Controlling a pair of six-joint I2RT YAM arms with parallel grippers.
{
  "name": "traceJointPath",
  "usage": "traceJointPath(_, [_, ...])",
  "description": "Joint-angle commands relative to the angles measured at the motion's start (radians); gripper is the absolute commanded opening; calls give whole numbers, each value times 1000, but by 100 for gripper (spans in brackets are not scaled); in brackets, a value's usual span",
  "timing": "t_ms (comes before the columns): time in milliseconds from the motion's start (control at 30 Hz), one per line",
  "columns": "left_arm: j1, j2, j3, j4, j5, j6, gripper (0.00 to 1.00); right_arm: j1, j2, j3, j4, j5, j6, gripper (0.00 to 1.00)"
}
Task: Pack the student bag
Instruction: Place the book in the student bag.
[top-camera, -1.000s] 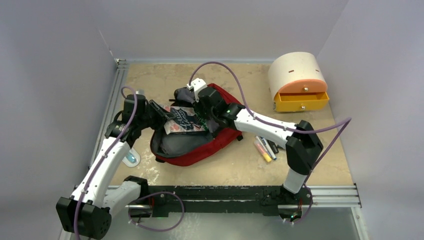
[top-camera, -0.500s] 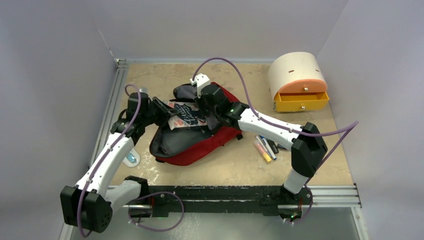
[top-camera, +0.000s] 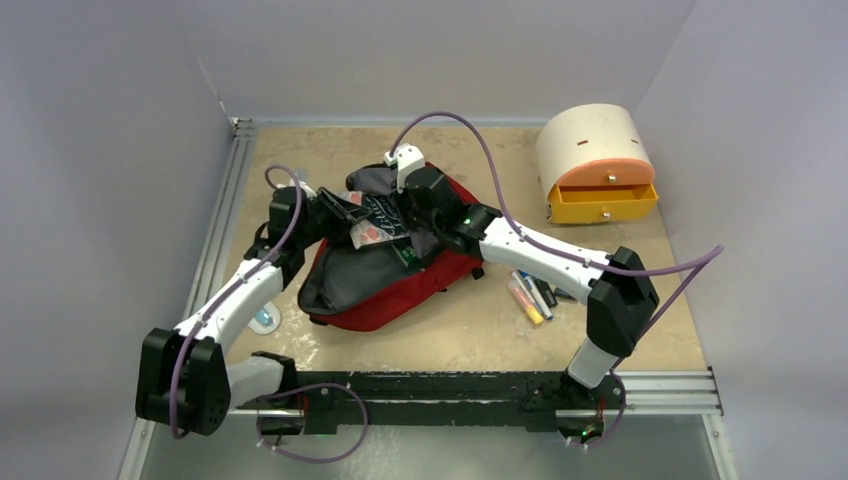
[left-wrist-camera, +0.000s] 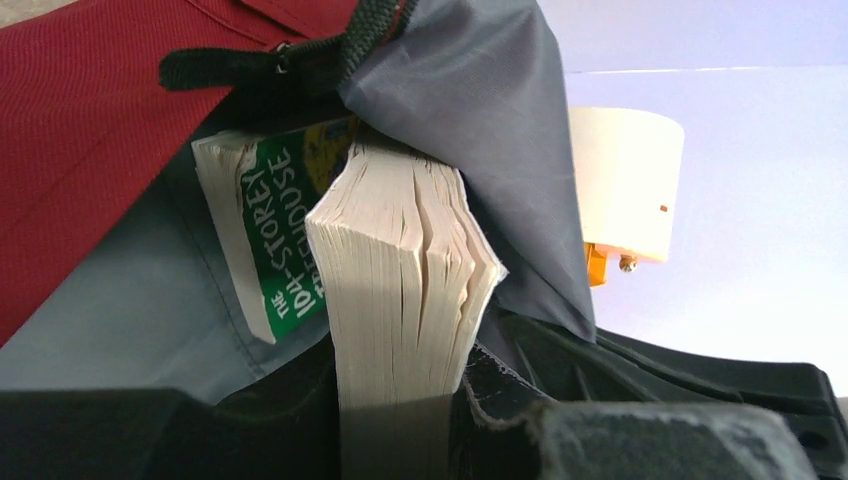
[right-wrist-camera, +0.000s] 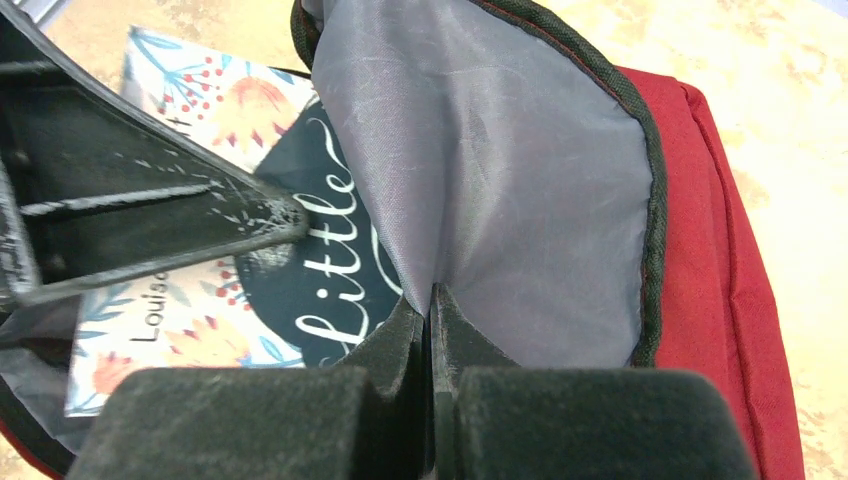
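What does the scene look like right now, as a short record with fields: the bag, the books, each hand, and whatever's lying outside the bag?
bag: student bag, lying with its mouth open, grey lining showing
left hand: left hand shut on the thick floral-cover book, whose far end sits under the lining
right hand: right hand shut, pinching the grey lining flap and holding it up
inside the bag: green treehouse book
outside the bag: markers, to its right
other: cream-and-orange drawer box, far right
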Motion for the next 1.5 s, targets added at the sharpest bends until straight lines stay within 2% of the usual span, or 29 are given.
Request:
traceJointPath(0, [-29, 8, -25, 332, -32, -54, 0, 4, -73, 20, 120, -20, 67, 0])
traceJointPath(333, [-157, 232, 26, 540, -92, -94, 0, 4, -50, 77, 116, -12, 168, 0])
traceJointPath(567, [-204, 358, 57, 662, -164, -90, 0, 3, -42, 85, 118, -12, 193, 0])
traceJointPath(867, [-228, 485, 106, 658, -165, -26, 0, 4, -52, 57, 122, 17, 191, 0])
traceJointPath(1033, [-231, 499, 135, 582, -152, 34, 34, 3, -59, 49, 126, 21, 188, 0])
traceJointPath(1267, [-232, 442, 144, 479, -158, 95, 57, -4, -60, 34, 128, 29, 182, 0])
traceJointPath(1467, [-231, 356, 152, 324, -164, 131, 62, -10, -62, 17, 131, 44, 173, 0])
